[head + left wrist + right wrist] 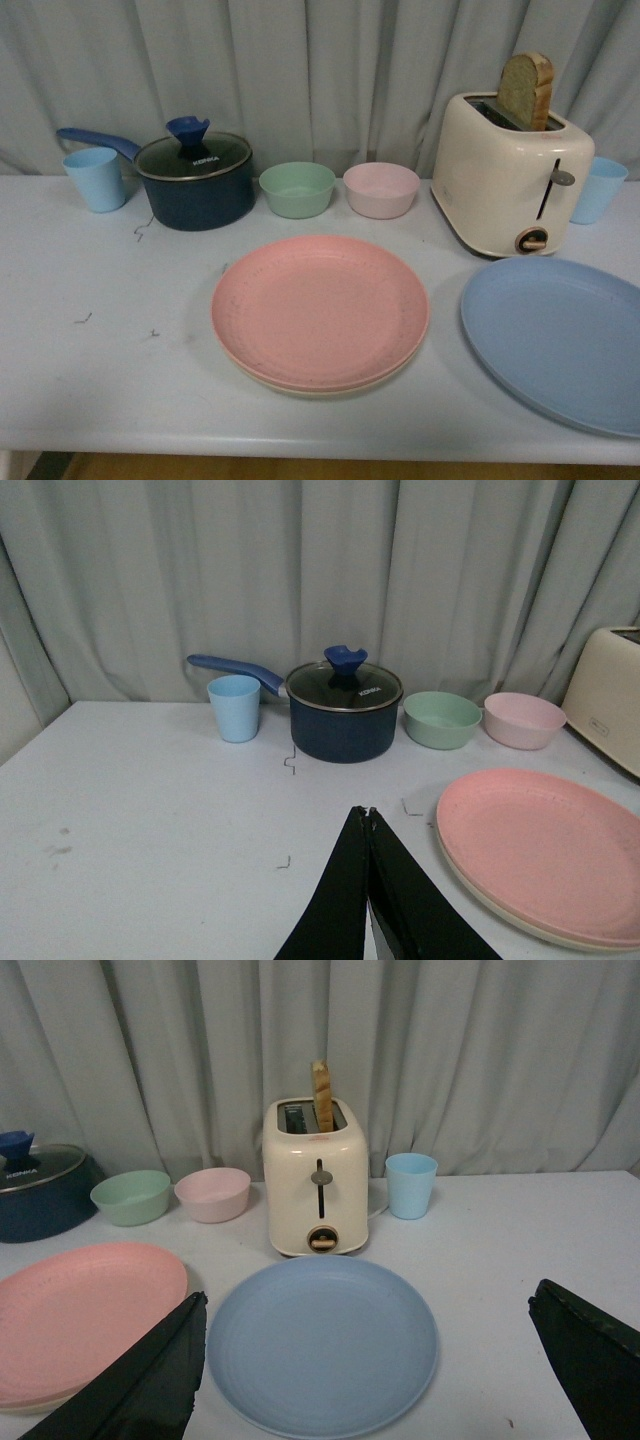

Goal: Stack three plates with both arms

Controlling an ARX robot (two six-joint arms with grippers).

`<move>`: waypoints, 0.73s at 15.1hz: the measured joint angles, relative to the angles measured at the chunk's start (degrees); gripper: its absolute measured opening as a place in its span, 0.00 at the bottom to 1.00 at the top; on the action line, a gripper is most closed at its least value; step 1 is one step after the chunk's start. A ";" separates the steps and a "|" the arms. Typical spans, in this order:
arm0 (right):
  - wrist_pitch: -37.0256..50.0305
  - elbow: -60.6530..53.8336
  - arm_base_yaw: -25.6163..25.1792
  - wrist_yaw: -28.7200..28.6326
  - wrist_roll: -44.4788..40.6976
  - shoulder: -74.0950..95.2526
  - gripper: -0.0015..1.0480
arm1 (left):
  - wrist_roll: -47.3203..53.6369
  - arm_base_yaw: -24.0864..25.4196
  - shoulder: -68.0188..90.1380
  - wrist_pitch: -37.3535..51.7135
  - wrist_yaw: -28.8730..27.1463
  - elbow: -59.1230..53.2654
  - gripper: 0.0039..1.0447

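Two plates sat stacked on the table (100, 350), pink plate (320, 310) on beige plate (320, 391); the blue plate (555, 340) lay apart beside the toaster (510, 175). The right gripper (367, 1305) faced it spread wide, the left gripper (367, 815) pinched together. A level rim grip, lowered centred, looked wisest.

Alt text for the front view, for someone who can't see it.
A pink plate stacked on a beige plate at centre, a blue plate apart on the right, cut by the frame. Behind: blue cup, lidded saucepan, green bowl, pink bowl, toaster holding bread, second cup. No arms show.
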 joint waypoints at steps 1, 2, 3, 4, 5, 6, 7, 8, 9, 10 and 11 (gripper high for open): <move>0.00 0.00 -0.02 0.00 0.00 0.00 0.94 | 0.00 0.00 -0.94 -0.96 0.00 0.00 0.01; 0.00 0.00 0.00 0.00 0.00 0.00 0.94 | 0.00 0.00 -1.62 -1.40 0.00 0.00 0.01; 0.00 0.00 0.00 0.00 0.00 0.00 0.94 | 0.00 0.00 -4.98 -6.84 -0.04 0.11 0.01; 0.00 0.00 -0.02 0.00 0.00 0.00 0.94 | 0.00 0.00 -10.56 -12.11 0.00 0.04 0.01; -0.02 0.00 0.00 -0.02 0.00 0.00 0.94 | 0.02 0.00 -11.10 -10.78 -0.04 0.31 0.01; 0.09 0.00 0.00 -0.02 0.02 0.00 0.94 | 0.00 0.00 -11.10 -12.22 0.04 0.02 0.01; -0.02 0.00 0.00 -0.02 0.00 0.00 0.94 | 0.00 0.00 -11.10 -11.98 0.02 0.02 0.01; 0.00 0.00 0.00 -0.02 0.00 0.00 0.94 | 0.00 0.00 -11.10 -11.74 0.02 0.02 0.12; 0.00 0.00 0.00 -0.02 0.00 0.00 0.94 | 0.00 0.00 -11.10 -11.74 0.00 0.02 0.24; -2.64 0.52 -0.55 -1.53 -0.02 0.68 0.94 | 0.02 0.00 -11.10 -11.76 0.00 0.02 0.36; -15.28 6.71 -5.92 -12.94 -0.87 11.65 0.94 | 0.02 0.00 -11.10 -11.74 0.04 0.02 0.49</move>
